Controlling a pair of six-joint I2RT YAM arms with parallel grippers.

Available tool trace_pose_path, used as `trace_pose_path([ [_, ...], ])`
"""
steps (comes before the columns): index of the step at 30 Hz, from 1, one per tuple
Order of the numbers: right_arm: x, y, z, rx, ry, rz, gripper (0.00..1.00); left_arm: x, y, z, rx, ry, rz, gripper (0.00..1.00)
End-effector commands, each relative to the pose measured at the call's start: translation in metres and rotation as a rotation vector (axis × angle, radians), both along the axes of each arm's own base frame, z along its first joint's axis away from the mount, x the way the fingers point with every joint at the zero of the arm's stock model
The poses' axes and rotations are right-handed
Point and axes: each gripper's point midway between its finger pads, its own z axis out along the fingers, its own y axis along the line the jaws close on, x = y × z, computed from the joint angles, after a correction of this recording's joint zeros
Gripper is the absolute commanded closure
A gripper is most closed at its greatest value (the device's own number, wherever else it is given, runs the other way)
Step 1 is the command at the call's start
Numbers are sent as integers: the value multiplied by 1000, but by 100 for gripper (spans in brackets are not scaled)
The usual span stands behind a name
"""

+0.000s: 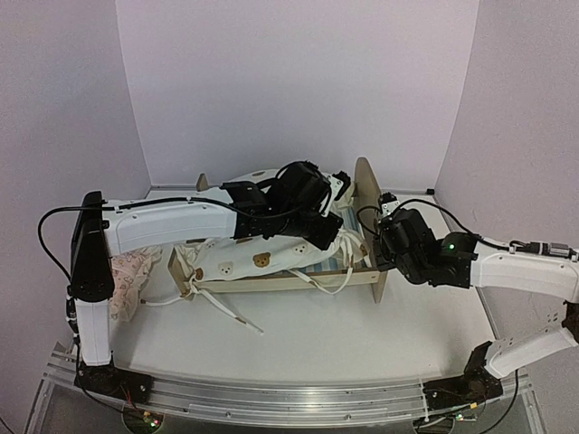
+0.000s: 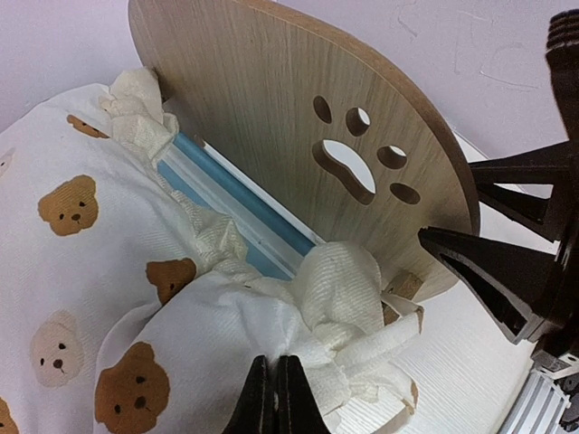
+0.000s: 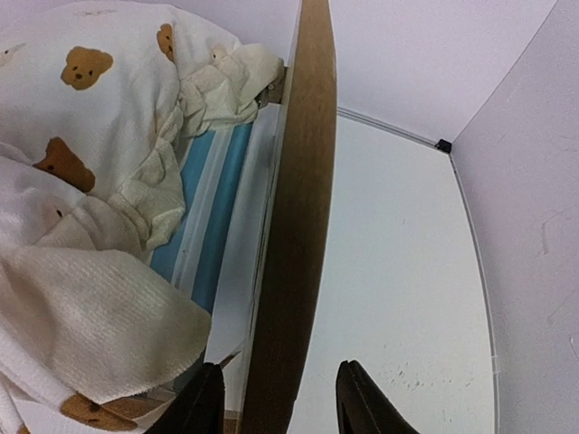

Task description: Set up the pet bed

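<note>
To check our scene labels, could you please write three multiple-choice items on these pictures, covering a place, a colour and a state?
1. The right gripper straddles: A the headboard; B a cup; C nothing.
2. The bears on the quilt are: A blue; B brown; C green.
3. The left gripper is: A wide open; B shut; C out of view.
Answers: 1 A, a finger stands each side of the board; 2 B, brown prints show; 3 B, its fingertips meet.
</note>
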Motion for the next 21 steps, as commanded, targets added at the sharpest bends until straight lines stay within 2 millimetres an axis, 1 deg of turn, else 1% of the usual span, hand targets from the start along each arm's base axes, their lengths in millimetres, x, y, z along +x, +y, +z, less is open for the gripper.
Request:
trace_pose_path([
  [1, -1, -3, -15, 94, 43, -9, 55, -2, -3, 22, -72, -15, -3, 100],
  [4, 0, -3, -26, 136, 78, -1, 56, -2, -4, 21, -73, -11, -7, 100],
  [6, 1, -3, -29, 153, 89, 4, 61, -2, -4, 21, -73, -9, -8, 100],
  [7, 1, -2, -29, 161, 92, 8, 65, -2, -4, 20, -73, -8, -8, 100],
  [9, 1, -1, -27, 171, 89, 13, 84, -2, -4, 20, -73, -9, -7, 100],
  [10, 2, -1, -24, 178, 83, 13, 95, -2, -4, 20, -73, -8, -7, 100],
  [11, 2, -1, -19, 186, 72, 13, 100, -2, -4, 20, -73, -10, -5, 100],
  [16, 0, 1, 11, 220, 65, 12, 100, 1, -7, 28, -85, -13, 4, 92],
  [18, -2, 2, 20, 221, 70, 10, 100, 5, -10, 32, -82, -17, 15, 91],
  [21, -4, 5, 32, 220, 66, 6, 100, 9, -18, 32, -72, -15, 17, 91],
])
